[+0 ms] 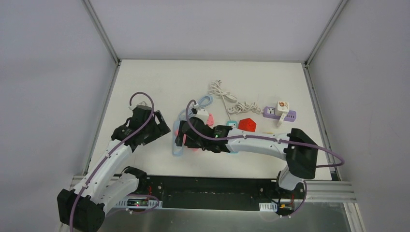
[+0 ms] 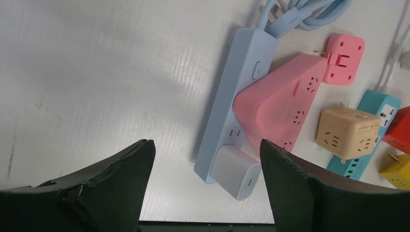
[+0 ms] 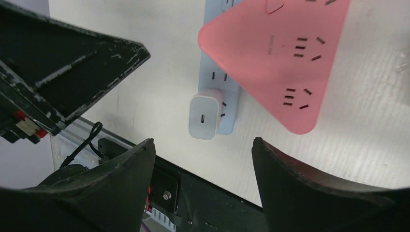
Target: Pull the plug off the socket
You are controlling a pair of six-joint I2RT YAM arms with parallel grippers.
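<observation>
A white cube plug (image 2: 237, 171) sits in the near end of a light blue power strip (image 2: 237, 92). A pink triangular socket block (image 2: 280, 108) lies across the strip's middle. My left gripper (image 2: 205, 143) is open and empty, hovering just left of the strip's near end, with the plug between its fingers in its view. My right gripper (image 3: 203, 140) is open and empty above the same end; the plug (image 3: 205, 116) and the strip (image 3: 223, 77) lie just beyond its fingertips. In the top view the plug shows just in front of the right gripper's fingers, and the left gripper (image 1: 162, 128) is close beside it.
A pink cube adapter (image 2: 343, 58), a beige cube socket (image 2: 345, 133), a teal strip (image 2: 377, 108), and red and yellow blocks lie right of the pink block. A purple strip (image 1: 280, 115) and a white cable (image 1: 227, 99) lie further back. The table's black front edge (image 3: 217, 193) is close.
</observation>
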